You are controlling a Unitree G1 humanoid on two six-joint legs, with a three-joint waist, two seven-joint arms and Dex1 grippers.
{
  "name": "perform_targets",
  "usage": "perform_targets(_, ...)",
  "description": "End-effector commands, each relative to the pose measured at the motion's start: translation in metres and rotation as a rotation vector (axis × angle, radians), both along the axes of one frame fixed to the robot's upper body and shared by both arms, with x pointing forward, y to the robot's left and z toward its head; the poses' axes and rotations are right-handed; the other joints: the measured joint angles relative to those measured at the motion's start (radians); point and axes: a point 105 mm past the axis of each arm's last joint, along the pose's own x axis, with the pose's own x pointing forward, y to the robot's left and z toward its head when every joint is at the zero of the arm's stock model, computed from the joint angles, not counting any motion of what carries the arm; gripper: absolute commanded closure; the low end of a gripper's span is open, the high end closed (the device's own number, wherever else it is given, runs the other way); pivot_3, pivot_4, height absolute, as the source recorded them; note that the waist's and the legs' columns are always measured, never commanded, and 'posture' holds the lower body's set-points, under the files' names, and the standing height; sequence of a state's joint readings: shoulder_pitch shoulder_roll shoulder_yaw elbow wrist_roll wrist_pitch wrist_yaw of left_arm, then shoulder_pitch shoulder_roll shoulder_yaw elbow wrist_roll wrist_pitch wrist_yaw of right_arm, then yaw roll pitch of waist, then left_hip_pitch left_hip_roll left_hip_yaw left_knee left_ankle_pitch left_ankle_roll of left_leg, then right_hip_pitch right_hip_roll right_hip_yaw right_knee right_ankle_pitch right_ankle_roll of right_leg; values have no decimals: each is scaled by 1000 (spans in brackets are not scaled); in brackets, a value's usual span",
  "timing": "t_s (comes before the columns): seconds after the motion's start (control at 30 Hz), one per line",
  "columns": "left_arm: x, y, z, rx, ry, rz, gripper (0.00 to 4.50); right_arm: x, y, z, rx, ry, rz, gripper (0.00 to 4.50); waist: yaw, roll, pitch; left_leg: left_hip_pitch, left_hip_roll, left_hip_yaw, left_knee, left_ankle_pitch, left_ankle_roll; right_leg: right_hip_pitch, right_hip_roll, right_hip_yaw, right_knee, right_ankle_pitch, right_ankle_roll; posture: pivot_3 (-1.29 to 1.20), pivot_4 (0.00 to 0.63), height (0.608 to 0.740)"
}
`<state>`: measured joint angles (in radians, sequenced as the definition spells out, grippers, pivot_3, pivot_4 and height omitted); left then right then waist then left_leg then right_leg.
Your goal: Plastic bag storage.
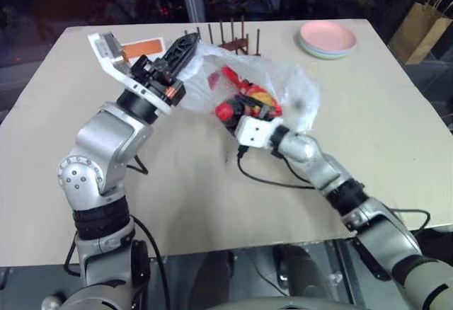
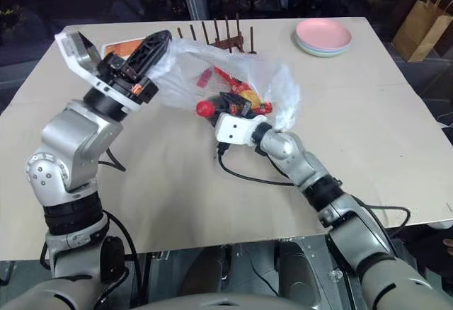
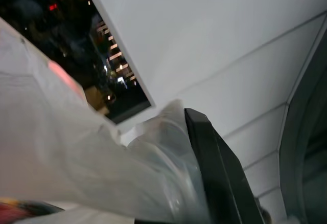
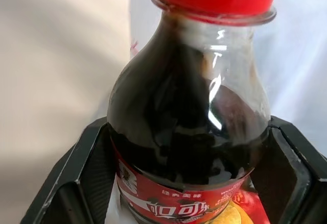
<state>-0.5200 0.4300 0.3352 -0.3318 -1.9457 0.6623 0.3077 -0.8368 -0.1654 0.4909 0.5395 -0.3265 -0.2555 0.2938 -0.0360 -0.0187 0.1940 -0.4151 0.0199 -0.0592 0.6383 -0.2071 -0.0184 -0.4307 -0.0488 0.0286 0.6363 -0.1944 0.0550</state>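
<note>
The left gripper (image 1: 185, 44) is clamped on the plastic bag's (image 1: 297, 90) edge, holding it raised. The right gripper (image 4: 189, 147) grips a cola bottle (image 4: 189, 106) between wide-set fingers, just inside the bag's mouth.

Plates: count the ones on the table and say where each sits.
At least 2: a pink plate stacked on a pale green plate, at the table's far right corner. More may be hidden between.

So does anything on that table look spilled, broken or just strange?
Nothing spilled or broken. The left gripper holds the plastic bag up by its edge while the right gripper carries a cola bottle at its mouth.
</note>
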Motion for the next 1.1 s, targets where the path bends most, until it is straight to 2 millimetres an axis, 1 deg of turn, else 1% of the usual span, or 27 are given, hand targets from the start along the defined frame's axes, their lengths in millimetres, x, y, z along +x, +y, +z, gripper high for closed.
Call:
perform_targets(0.03, -18, -10, 7, 19, -63, -43, 4500, 25, 5, 43, 163, 36, -86, 1355, -1, 0, 0, 0, 0, 0, 0, 0, 0, 0, 0, 0, 1, 0, 0, 0, 150, 740)
perform_targets(0.07, -18, -10, 6, 18, -58, -38, 4500, 30, 5, 50, 173, 47, -100, 1355, -1, 0, 0, 0, 0, -1, 0, 0, 0, 0, 0, -1, 1, 0, 0, 0, 150, 740)
perform_targets(0.13, -19, -9, 5, 16, -54, -30, 4500, 34, 7, 60, 105, -16, -109, 1355, 2, 0, 0, 0, 0, -1, 0, 0, 0, 0, 0, -1, 1, 0, 0, 0, 150, 740)
perform_targets(0.2, -19, -11, 3, 15, -49, -34, 4500, 40, 10, 58, 16, -26, -136, 1355, 6, 0, 0, -1, 0, -1, 0, 0, 0, 0, 0, -1, 0, 0, 0, 0, 150, 740)
perform_targets(0.27, -20, -14, 3, 8, -48, -41, 4500, 44, 17, 64, 39, -6, -142, 1355, 8, 0, 0, -1, 0, -1, 0, 0, 0, 0, 0, -1, -1, 0, 0, 0, 150, 740)
perform_targets(0.33, -20, -14, 4, 1, -47, -38, 4500, 42, 23, 76, 112, 52, -121, 1355, 7, 0, 0, -1, 0, -1, 0, 0, 0, 0, 0, -1, -1, 0, 0, 0, 150, 740)
perform_targets(0.4, -20, -12, 3, -3, -43, -29, 4500, 42, 21, 84, 182, 115, -113, 1355, 6, 0, 0, -1, 0, -1, -1, 0, 0, 0, 0, -1, -1, 0, -1, 0, 150, 740)
perform_targets(0.47, -21, -13, 1, -1, -36, -30, 4500, 41, 17, 88, 146, 98, -107, 1355, 6, 0, 0, -1, 0, -1, -1, 0, 0, 0, 0, -1, -1, 0, -1, 0, 150, 740)
perform_targets(0.57, -24, -15, -1, 0, -35, -34, 4500, 37, 11, 94, 160, 130, -98, 1355, 8, 0, 0, -1, 0, -1, -1, 0, 0, 0, 0, -1, -1, 0, 0, 0, 150, 740)
perform_targets(0.63, -25, -15, -2, -7, -33, -31, 4500, 33, 4, 94, 151, 142, -93, 1355, 11, 0, 0, -2, 0, -1, -1, 0, 0, 0, 0, -1, -1, 0, 0, 0, 150, 740)
perform_targets(0.67, -26, -15, -3, -8, -29, -29, 4500, 33, -3, 95, 144, 133, -116, 1355, 13, 0, 0, -2, 0, -1, -1, 0, 0, 0, 0, -1, -1, 0, 0, 0, 150, 740)
perform_targets(0.73, -29, -18, -6, -4, -23, -38, 4500, 36, -17, 96, 95, 85, -179, 1356, 18, 0, 0, -1, 0, -1, -1, 0, 0, 0, 0, -1, -1, 0, -1, 0, 150, 740)
perform_targets(0.8, -32, -24, -9, -1, -20, -58, 4500, 39, -21, 97, 32, 19, -230, 1356, 21, 0, 0, -1, 0, -1, -1, 0, 0, 0, 0, -1, -1, 0, 0, 0, 150, 740)
perform_targets(0.87, -36, -31, -10, -10, -20, -80, 4500, 44, -14, 91, -39, -19, -251, 1356, 21, 0, 0, -1, 0, -1, -1, 0, 0, 0, 0, -1, -1, 0, 0, 0, 150, 740)
perform_targets(0.93, -40, -39, -9, -31, -21, -106, 4500, 50, -1, 74, -136, -17, -248, 1356, 14, 0, 0, -1, 0, -1, -1, 0, 0, 0, 0, -1, -1, 0, 0, 0, 150, 740)
perform_targets(1.0, -44, -44, -7, -46, -28, -122, 4500, 53, 7, 60, -241, -22, -227, 1356, 6, -1, 0, 0, 0, 0, -1, 0, 0, 0, 0, 0, -1, 0, 0, 0, 150, 740)
perform_targets(1.07, -44, -40, -3, -69, -38, -104, 4500, 53, 9, 62, -262, -38, -197, 312, 0, -1, 0, 0, 0, 0, -1, 0, 0, 0, 0, 0, 0, 0, -1, 0, 150, 740)
perform_targets(1.1, -43, -37, -1, -95, -35, -89, 4500, 51, 9, 68, -246, -50, -183, 34, 1, 0, 0, 0, 0, 0, -1, 0, 0, 0, 0, 0, -1, 0, -1, 0, 150, 740)
